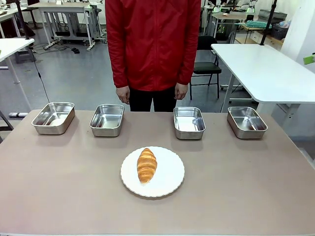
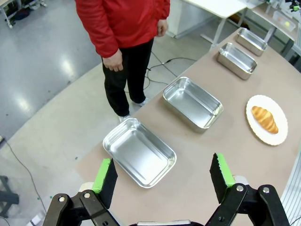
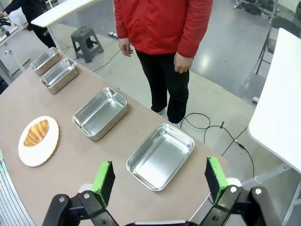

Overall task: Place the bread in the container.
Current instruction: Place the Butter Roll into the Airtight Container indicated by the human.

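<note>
both spread apart: left tool (image 2: 162, 160), right tool (image 3: 159, 162); bread (image 1: 146, 165) lies on white plate (image 1: 170, 180).

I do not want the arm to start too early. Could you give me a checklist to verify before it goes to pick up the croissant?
1. The croissant lies free on the white plate: ok.
2. The left gripper is open: ok.
3. The right gripper is open: ok.
4. The four steel pans are empty: ok.
5. The person's hands hang off the table: ok.
6. Which pan is the target: cannot tell.
</note>
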`<state>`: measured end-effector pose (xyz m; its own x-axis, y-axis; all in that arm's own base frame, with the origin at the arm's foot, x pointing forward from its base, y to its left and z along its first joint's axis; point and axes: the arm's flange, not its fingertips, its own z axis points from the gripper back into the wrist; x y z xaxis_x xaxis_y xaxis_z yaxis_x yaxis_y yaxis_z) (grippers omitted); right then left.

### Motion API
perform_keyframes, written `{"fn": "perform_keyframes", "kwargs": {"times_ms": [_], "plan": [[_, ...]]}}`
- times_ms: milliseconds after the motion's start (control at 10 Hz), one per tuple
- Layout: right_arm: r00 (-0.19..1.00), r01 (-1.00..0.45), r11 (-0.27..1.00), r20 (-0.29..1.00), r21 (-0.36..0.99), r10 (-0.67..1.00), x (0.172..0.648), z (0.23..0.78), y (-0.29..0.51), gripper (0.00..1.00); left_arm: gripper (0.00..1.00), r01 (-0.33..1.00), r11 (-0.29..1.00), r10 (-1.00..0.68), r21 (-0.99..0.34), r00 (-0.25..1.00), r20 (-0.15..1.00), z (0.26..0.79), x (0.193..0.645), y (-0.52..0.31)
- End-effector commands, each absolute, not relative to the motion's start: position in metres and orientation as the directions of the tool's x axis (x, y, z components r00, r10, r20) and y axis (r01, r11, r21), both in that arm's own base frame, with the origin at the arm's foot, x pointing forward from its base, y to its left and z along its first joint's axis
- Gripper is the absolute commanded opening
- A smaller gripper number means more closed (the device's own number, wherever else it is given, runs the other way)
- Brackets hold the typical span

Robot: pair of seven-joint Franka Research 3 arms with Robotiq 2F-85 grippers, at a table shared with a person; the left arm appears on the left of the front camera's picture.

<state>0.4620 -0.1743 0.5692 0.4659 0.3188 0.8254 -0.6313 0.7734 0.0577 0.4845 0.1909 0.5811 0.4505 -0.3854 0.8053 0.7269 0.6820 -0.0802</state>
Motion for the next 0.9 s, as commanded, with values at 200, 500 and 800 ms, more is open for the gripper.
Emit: {"fn": "perform_keyframes", "kwargs": {"times_ms": [200,500,800], "plan": [[0.462,-0.634,0.771,0.828,0.056,0.319,0.4617,0.5703,-0.1737,1.00,1.00,0.736,0.672,-0.385,-0.079,0.438,0.812,0.5810,0.4836,0.1913],[0.462,-0.634,0.771,0.828,0.056,0.319,0.4617,0.5703,-0.1737,1.00,1.00,0.736,0.672,-0.385,-0.079,0.438,0.812,0.5810,0.4836,0.1913],[0.462,-0.634,0.771,0.828,0.056,0.319,0.4617,0.5703,-0.1737,1.00,1.00,0.736,0.672,-0.385,-0.079,0.438,0.812,0.5810,0.4836,0.1913]]}}
